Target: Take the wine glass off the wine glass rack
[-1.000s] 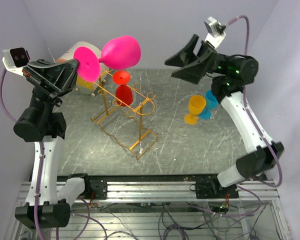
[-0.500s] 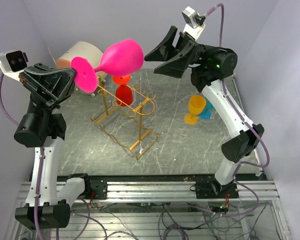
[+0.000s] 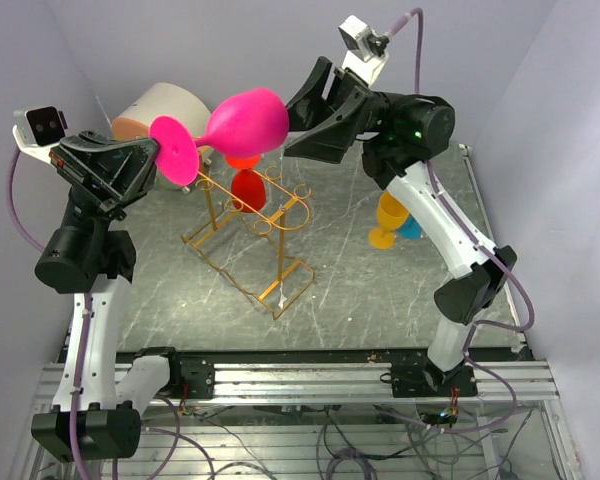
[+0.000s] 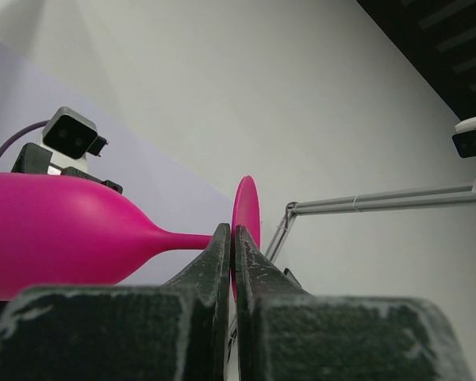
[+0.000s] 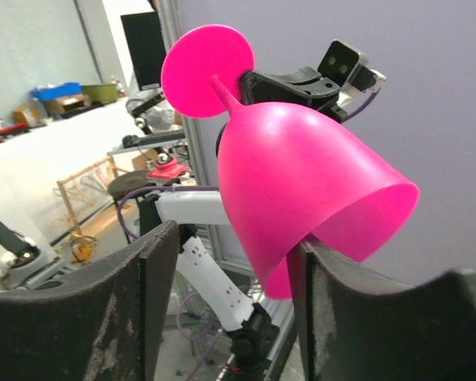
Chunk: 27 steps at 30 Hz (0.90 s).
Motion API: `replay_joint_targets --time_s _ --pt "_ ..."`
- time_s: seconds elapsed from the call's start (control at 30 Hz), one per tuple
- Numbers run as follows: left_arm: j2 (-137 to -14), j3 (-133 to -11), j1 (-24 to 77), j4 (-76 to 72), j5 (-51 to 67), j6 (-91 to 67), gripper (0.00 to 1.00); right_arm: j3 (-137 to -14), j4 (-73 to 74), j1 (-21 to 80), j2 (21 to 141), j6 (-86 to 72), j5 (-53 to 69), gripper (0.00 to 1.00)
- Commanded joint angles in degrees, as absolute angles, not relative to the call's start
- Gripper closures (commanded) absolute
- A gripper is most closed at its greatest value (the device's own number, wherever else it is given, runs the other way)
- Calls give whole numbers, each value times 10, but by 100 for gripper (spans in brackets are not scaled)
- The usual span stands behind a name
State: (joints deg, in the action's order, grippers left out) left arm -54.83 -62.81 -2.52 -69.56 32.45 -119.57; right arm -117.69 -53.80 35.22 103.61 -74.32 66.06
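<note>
Two arms flanked a pink wine glass held sideways aloft, clear of the wine glass rack, left gripper jaws clenched on its thin, probably snappable foot, right gripper jaws released at the light, slick-looking bowl.

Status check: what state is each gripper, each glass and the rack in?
Left gripper: shut on the pink glass at its foot.
Right gripper: open, fingers flanking the bowl's rim.
Pink glass: held sideways in the air.
Red glass: hanging upside down on the rack.
Rack: upright on the table.
Yellow glass: upright, partly behind the right arm.
Blue glass: mostly hidden.
</note>
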Motion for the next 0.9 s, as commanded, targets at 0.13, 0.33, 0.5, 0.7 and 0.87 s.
replay_joint_targets --time_s 0.13,0.33,0.5,0.7,0.87 --pt "-539 -618 -24 -710 331 -1184 93 -1173 -555 373 1040 -738 660 79" --pt "-531 -604 -23 -679 341 -1160 80 -1114 -514 371 992 -682 661 100" --pt "-500 -571 -23 -581 340 -1097 51 -1048 -346 352 893 -534 633 100" --pt "-473 -573 -24 -414 350 -978 44 -1087 91 346 739 -217 400 100" --pt "-486 -723 -23 13 333 -696 48 -1121 325 346 672 -133 59 100"
